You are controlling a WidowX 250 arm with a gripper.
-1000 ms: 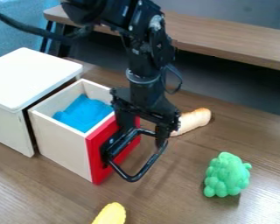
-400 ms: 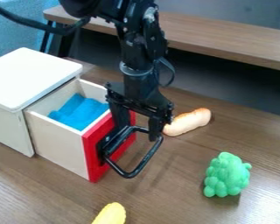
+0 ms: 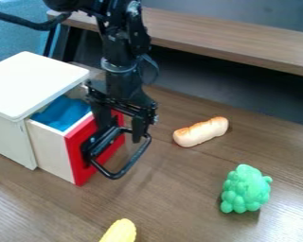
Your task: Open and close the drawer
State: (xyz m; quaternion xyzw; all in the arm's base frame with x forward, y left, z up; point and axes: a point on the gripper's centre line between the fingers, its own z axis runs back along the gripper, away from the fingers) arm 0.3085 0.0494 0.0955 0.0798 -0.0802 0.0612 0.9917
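The drawer (image 3: pixel 49 151) is partly open, and it sticks out from the white cabinet (image 3: pixel 34 82) at the left side of the view. Its front panel (image 3: pixel 78 163) is red, and on this panel is a black handle (image 3: pixel 116 176), which has the form of a loop. Inside the drawer lies a piece of blue material (image 3: pixel 64 112).

The gripper (image 3: pixel 123 134) hangs down at the red front. Its two fingers stand clearly apart, and they are not closed on anything. They are at the upper part of the handle; whether they touch it, I cannot tell.

To the right of the gripper, a bread roll (image 3: pixel 201 132) lies on the brown wooden table (image 3: pixel 192 189). Nearer to the camera is a green bunch of grapes (image 3: pixel 245 189), and at the bottom edge a yellow object (image 3: pixel 119 232) shows in part. Behind the table is a wooden bench (image 3: pixel 230 41).
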